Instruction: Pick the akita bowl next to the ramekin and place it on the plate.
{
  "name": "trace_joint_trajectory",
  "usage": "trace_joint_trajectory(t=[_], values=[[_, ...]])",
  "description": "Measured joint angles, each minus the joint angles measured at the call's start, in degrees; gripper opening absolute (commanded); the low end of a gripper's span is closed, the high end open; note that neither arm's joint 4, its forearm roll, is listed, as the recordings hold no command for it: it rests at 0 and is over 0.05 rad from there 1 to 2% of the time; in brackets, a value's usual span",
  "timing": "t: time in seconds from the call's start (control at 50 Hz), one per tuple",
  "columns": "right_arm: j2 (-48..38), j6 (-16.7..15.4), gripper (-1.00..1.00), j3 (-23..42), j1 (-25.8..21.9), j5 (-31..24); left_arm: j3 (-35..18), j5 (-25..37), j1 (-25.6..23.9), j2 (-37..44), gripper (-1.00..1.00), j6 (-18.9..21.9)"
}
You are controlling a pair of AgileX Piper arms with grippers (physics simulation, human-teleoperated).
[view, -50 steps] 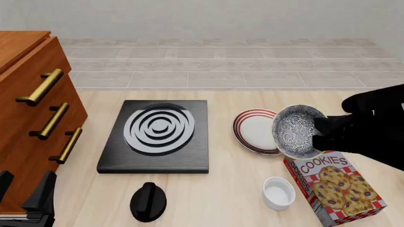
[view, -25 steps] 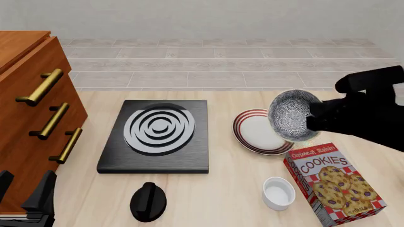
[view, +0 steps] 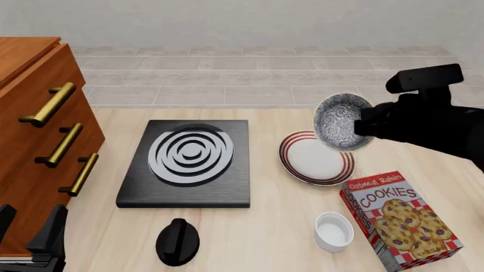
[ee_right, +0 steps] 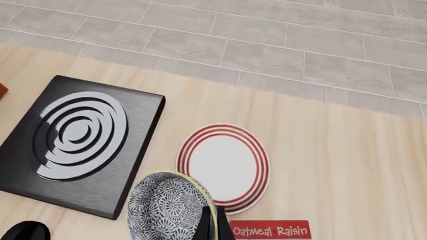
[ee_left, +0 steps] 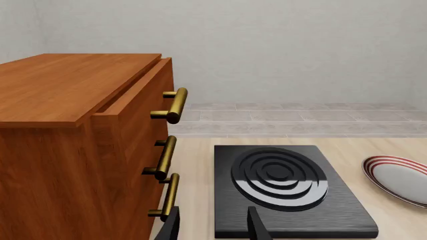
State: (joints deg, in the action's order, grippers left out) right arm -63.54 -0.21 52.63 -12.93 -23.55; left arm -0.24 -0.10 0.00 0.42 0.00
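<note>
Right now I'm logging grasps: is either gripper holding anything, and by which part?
The right gripper holds the akita bowl by its rim, tilted, in the air above the plate. The left gripper holds nothing.
</note>
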Motion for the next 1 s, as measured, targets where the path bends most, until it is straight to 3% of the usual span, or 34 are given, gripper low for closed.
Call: trace_joint_trajectory(t=[1.0], values=[[-11.7,4.3,-1.00,4.8,2.5,10.5,0.0,0.0,0.0,0.0,1.00,0.0]])
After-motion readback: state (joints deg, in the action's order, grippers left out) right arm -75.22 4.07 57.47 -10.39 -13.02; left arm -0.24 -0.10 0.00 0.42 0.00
